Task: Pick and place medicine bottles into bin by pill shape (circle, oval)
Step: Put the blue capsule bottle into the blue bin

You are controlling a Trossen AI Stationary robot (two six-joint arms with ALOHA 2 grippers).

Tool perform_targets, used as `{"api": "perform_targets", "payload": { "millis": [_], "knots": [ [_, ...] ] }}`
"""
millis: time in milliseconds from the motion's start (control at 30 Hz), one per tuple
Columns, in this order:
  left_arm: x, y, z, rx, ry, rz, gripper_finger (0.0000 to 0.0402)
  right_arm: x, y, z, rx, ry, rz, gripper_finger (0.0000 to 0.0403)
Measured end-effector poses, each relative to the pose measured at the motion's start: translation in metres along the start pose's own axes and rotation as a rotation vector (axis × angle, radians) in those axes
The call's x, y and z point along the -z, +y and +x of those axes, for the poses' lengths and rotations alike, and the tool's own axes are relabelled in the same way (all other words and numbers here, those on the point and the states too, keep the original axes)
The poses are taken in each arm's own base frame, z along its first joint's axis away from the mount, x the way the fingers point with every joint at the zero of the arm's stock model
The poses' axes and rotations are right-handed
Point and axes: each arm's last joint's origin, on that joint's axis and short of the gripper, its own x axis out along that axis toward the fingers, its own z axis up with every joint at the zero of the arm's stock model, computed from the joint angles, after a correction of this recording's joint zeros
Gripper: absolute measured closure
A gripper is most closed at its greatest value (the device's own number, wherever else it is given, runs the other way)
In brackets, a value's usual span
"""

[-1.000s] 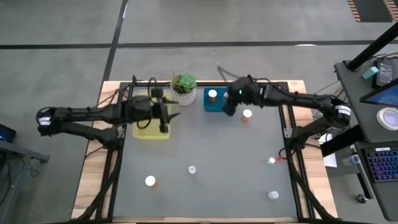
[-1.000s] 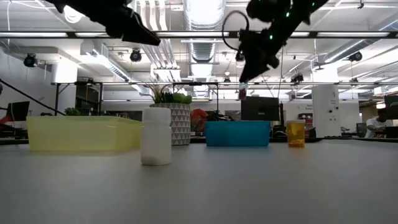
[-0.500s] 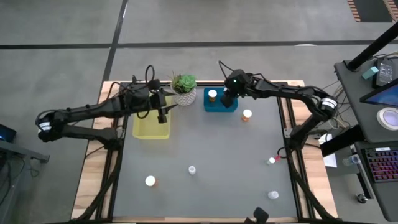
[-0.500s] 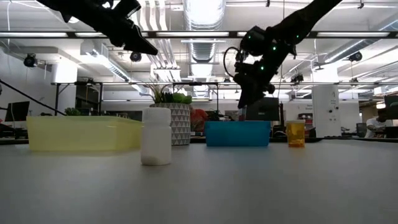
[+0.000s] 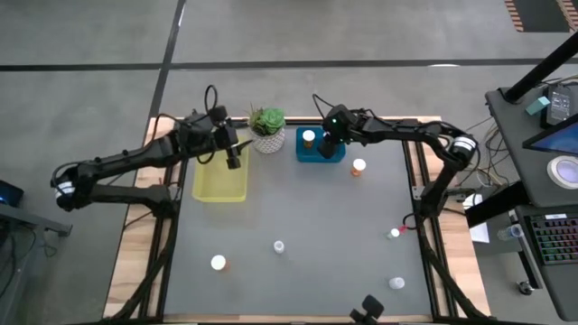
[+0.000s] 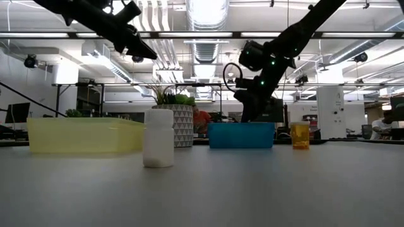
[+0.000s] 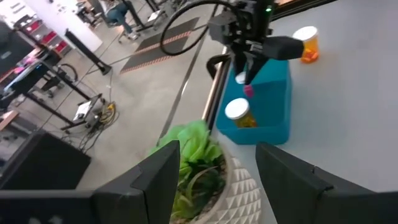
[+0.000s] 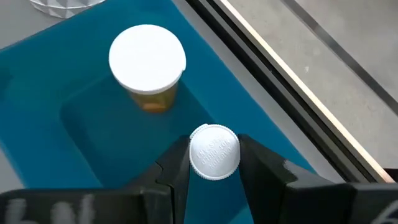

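No wording can be read anywhere. The white cap between the right gripper's fingers bears embossed lettering (too blurred to make out), and the wall signs and the arms' white bands carry text too small to read.

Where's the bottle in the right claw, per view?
High: hidden under the right claw, over the blue bin.
Low: not visible; claw dips behind the bin.
Left wrist: white-capped bottle above the bin.
Right wrist: bottle between fingers.
Landmark: blue bin.
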Motion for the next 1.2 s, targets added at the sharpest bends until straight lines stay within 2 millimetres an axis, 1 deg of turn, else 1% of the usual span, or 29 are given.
{"api": "perform_targets", "payload": {
  "millis": [167,567,800,1000,1200],
  "knots": [
    [0.001,0.004,-0.002,-0.019,0.002,-0.007,0.0206,0.002,-0.002,0.006,0.005,0.008,0.031,0.0291],
    [-0.002,0.007,-0.016,-0.035,-0.026,-0.010,0.0206,0.001,-0.001,0.006,0.004,0.003,0.052,0.0291],
    [-0.002,0.007,-0.018,-0.036,-0.027,-0.011,0.0206,0.002,-0.001,0.007,0.005,0.007,0.051,0.0291],
    [-0.001,0.006,-0.018,-0.032,-0.021,-0.014,0.0206,0.006,0.000,0.016,0.005,0.034,0.047,0.0279],
    [-0.001,0.006,-0.018,-0.033,-0.022,-0.016,0.0206,0.007,0.000,0.018,0.017,0.038,0.061,0.0256]
  ]
}}
